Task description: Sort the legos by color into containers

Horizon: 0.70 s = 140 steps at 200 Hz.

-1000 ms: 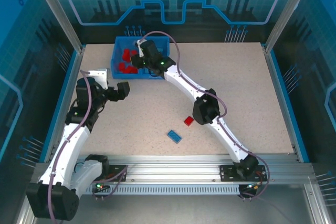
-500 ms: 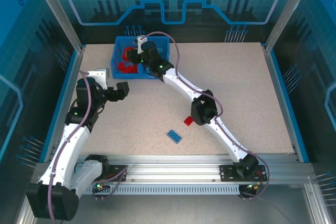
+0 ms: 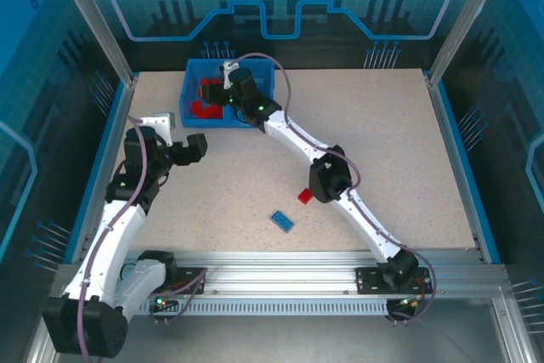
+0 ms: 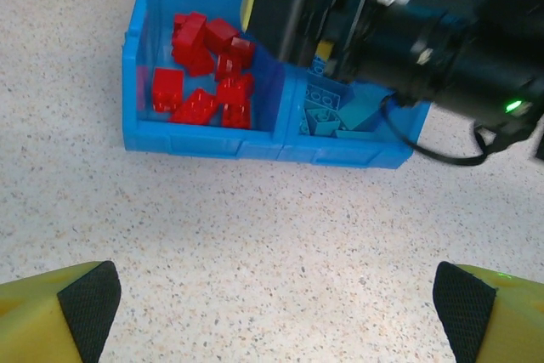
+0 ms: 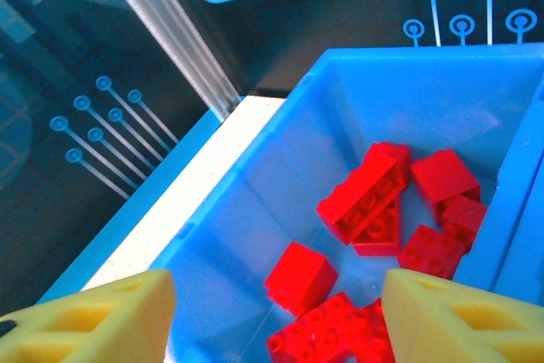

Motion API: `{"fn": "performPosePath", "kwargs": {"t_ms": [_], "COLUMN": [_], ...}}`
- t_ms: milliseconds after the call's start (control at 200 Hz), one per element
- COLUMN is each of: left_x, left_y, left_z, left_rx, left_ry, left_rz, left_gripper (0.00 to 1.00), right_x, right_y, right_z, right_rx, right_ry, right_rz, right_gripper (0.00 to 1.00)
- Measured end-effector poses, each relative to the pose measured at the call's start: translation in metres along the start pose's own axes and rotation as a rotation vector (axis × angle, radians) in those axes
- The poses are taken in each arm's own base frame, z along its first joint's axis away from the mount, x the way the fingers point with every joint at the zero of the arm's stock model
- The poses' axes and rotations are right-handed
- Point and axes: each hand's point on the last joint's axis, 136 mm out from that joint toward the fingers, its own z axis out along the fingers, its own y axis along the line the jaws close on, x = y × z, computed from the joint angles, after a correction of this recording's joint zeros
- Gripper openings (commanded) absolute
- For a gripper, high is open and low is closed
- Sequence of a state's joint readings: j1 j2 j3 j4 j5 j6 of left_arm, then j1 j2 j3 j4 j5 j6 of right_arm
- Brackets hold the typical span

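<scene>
The blue bin (image 4: pixel 204 144) stood at the far left of the speckled counter (image 3: pixel 408 142), split by a centre divider (image 4: pixel 289 112) into two compartments. The left compartment (image 5: pixel 280 201) held a heap of red legos (image 4: pixel 208 74). The right compartment (image 4: pixel 374 146) held light blue legos (image 4: pixel 327 116), partly hidden beneath the right arm's dark wrist.

The right arm (image 3: pixel 293 138) stretched from its near-right base diagonally across the counter to the bin. The right jaws hung over the left compartment. In the right wrist view they were spread wide, one at each lower corner, with nothing between them and the red legos lying loose below.

The left arm (image 3: pixel 127 201) was raised at the left side of the counter, and the left jaws hovered above bare counter just near of the bin, pointing toward it. In the left wrist view they were also spread wide and empty.

Two legos lay on the counter near its middle, well apart from the bin. One was a red brick (image 3: pixel 305 195), just beside the right arm's elbow. The other was a flat blue brick (image 3: pixel 283 220), slightly nearer and to its left. The two did not touch.
</scene>
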State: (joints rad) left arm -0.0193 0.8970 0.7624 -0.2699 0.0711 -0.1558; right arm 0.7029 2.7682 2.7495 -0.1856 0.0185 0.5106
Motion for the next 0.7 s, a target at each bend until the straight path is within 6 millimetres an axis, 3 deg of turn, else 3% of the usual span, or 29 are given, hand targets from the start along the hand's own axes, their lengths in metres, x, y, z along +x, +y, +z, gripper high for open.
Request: {"fn": "performPosePath", "kwargs": {"t_ms": [125, 205, 300, 410, 450, 510, 570, 620, 700], "left_x": [0.010, 0.020, 0.039, 0.064, 0.073, 0.087, 0.108, 0.130, 0.163], "left_y": [-0.008, -0.019, -0.060, -0.125, -0.146, -0.180, -0.208, -0.227, -0.244], "left_z": [0.009, 0.019, 0.028, 0.029, 0.029, 0.035, 0.042, 0.048, 0.058], "left_rx": [0.050, 0.087, 0.175, 0.320, 0.358, 0.415, 0.452, 0.469, 0.469], "left_ry": [0.058, 0.116, 0.206, 0.303, 0.338, 0.393, 0.452, 0.508, 0.599], "left_rz": [-0.067, -0.102, -0.041, 0.095, 0.143, 0.219, 0.294, 0.356, 0.424], "left_gripper": [0.92, 0.92, 0.92, 0.92, 0.93, 0.92, 0.92, 0.92, 0.91], "right_x": [-0.039, -0.081, -0.120, -0.143, -0.136, -0.109, -0.076, -0.043, 0.006], "right_y": [0.018, 0.029, 0.027, 0.009, 0.000, -0.018, -0.038, -0.067, -0.108], "right_z": [-0.045, -0.097, -0.170, -0.254, -0.279, -0.317, -0.344, -0.370, -0.404], "right_rx": [-0.030, -0.055, -0.053, -0.001, 0.024, 0.072, 0.125, 0.194, 0.320], "right_ry": [0.053, 0.068, 0.071, 0.056, 0.070, 0.123, 0.196, 0.257, 0.334], "right_rz": [0.019, 0.026, 0.022, 0.013, 0.019, 0.048, 0.104, 0.191, 0.322], "right_gripper": [0.83, 0.86, 0.92, 1.00, 1.00, 1.00, 1.00, 1.00, 1.00]}}
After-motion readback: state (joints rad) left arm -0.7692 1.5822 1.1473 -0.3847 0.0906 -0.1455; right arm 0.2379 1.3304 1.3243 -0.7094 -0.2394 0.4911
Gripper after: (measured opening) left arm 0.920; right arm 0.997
